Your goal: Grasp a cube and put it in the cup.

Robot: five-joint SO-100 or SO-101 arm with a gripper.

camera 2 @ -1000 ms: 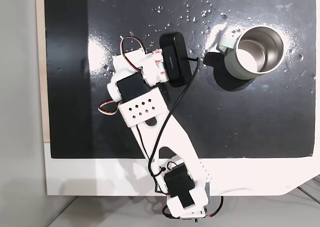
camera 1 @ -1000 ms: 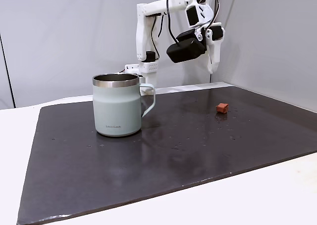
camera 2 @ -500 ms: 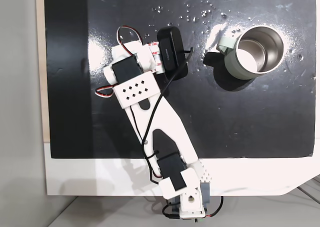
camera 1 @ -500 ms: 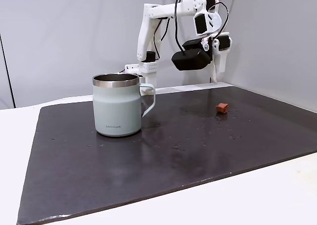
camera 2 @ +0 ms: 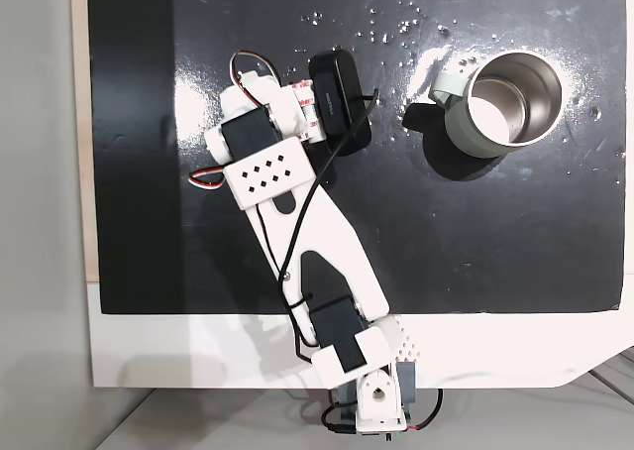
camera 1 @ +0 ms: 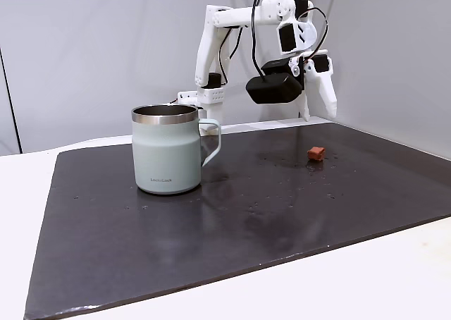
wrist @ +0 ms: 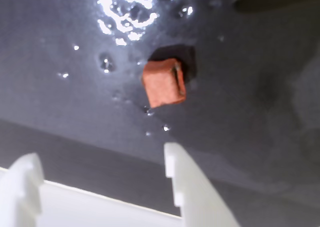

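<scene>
Arm has swung further out toward the cube since the earlier frames; in the side fixed view the end effector point(camera 1: 318, 114) now hangs closer to the cube point(camera 1: 316, 152), still in the air above the dark mat point(camera 1: 282, 207). Mug hasn't moved.

End effector is open, nothing held: the wrist view shows two white fingers point(wrist: 187, 187) spread apart at the bottom edge, with a clear gap between them point(wrist: 102, 179).

Cube point(wrist: 163, 82) sits on the mat ahead of the fingertips, apart from them, nearer the line of the right-hand finger in that view than the left one. No contact.

Cup point(camera 1: 168, 149) stands upright on the mat, handle toward the arm side, well apart from the end effector and cube; seen from above it looks empty point(camera 2: 500, 101).

Mat lies on the white bench point(camera 1: 366, 285).
</scene>
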